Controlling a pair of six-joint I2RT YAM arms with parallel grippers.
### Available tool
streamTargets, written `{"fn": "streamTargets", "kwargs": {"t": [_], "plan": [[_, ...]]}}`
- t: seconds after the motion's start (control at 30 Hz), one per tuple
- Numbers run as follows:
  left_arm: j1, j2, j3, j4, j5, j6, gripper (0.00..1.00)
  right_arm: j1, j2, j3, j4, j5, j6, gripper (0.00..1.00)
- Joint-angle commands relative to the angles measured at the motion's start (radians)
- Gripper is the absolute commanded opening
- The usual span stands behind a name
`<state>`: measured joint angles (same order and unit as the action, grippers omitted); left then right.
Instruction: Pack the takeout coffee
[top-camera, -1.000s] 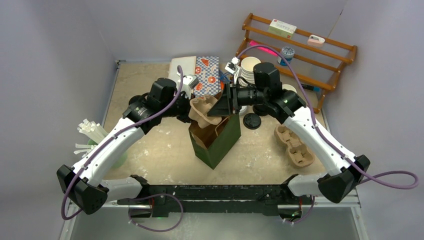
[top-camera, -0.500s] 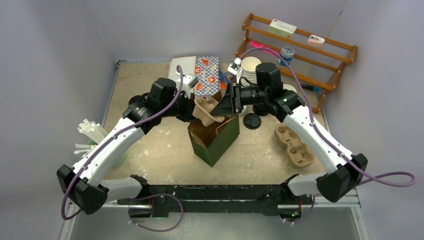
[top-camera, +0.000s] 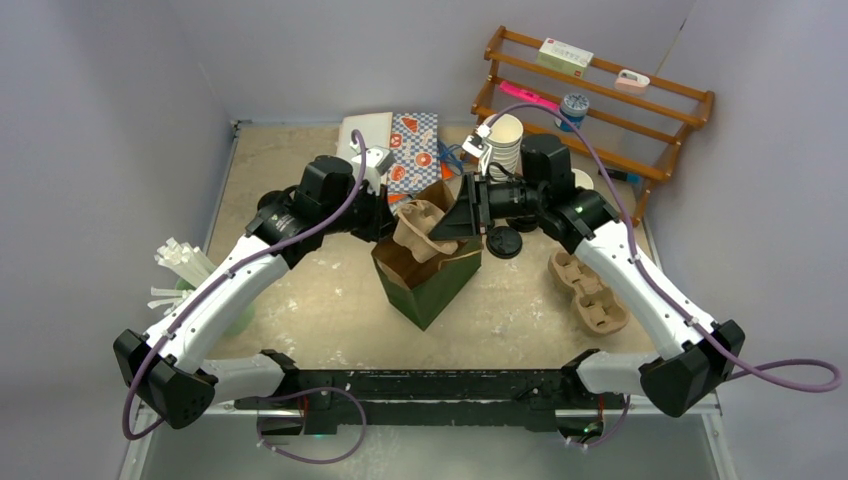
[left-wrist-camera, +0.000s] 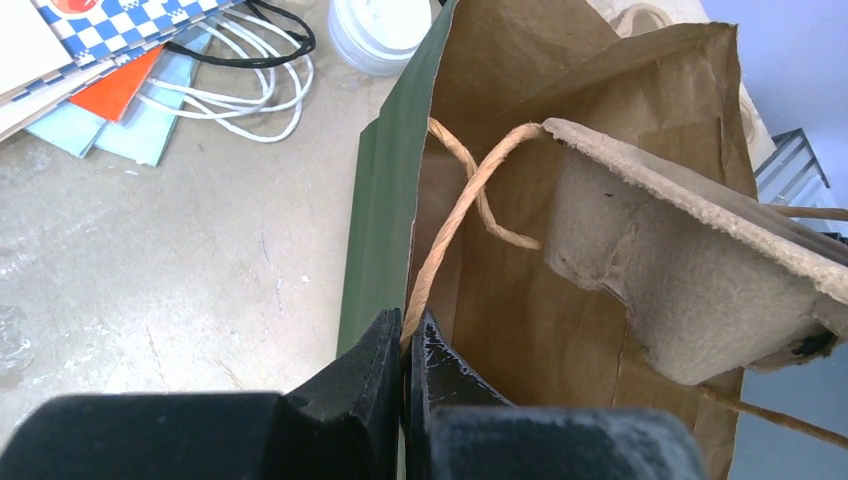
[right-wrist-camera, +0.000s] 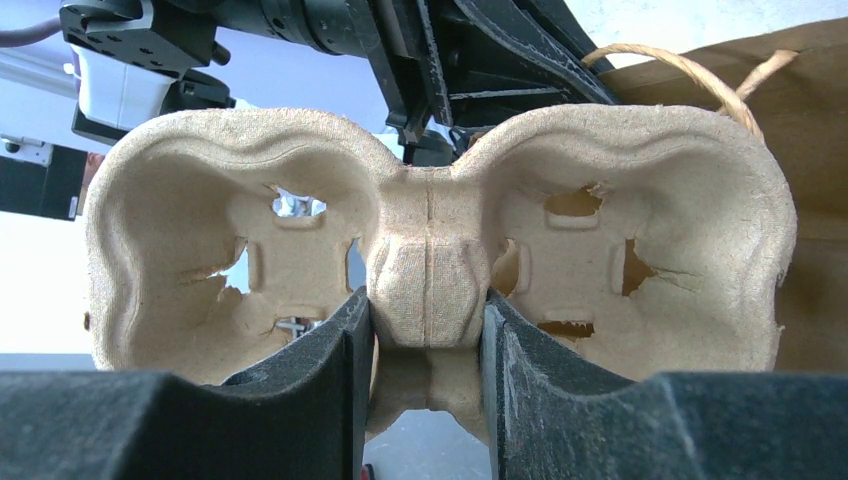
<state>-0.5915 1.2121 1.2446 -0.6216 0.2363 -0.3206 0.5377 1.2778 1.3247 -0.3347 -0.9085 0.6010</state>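
A dark green paper bag with a brown inside stands open at the table's middle. My left gripper is shut on the bag's left rim, with the twine handle caught between the jaws. A pulp cup carrier hangs tilted over the bag's mouth. My right gripper is shut on the carrier's centre ridge. From the left wrist view, the carrier pokes partly inside the bag. The takeout coffee is out of view.
A second pulp carrier lies at the right, with a black lid beside the bag. Nested white cups and a wooden rack stand at the back right. Patterned paper bags lie at the back. Straws stand at the left.
My right gripper has carried the carrier slightly right and down towards the bag's mouth. The bag's top has shifted a little. My left gripper keeps its hold.
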Motion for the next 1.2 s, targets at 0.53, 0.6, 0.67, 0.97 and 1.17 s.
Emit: {"fn": "streamTargets", "kwargs": {"t": [0.53, 0.6, 0.67, 0.97, 1.17], "plan": [[-0.002, 0.019, 0.081, 0.031, -0.087, 0.132, 0.52, -0.03, -0.028, -0.003, 0.008, -0.013, -0.011, 0.28], [-0.001, 0.02, 0.075, 0.067, -0.037, 0.162, 0.53, -0.03, -0.031, 0.004, 0.01, -0.011, -0.005, 0.28], [-0.002, 0.029, 0.075, 0.093, 0.021, 0.185, 0.54, -0.03, -0.032, 0.008, 0.01, -0.009, -0.003, 0.28], [-0.002, 0.085, 0.116, 0.148, 0.102, 0.236, 0.51, -0.03, -0.043, -0.016, 0.056, -0.013, 0.02, 0.28], [-0.003, 0.118, 0.133, 0.174, 0.068, 0.206, 0.4, -0.03, -0.046, -0.025, 0.064, -0.016, 0.02, 0.27]]}}
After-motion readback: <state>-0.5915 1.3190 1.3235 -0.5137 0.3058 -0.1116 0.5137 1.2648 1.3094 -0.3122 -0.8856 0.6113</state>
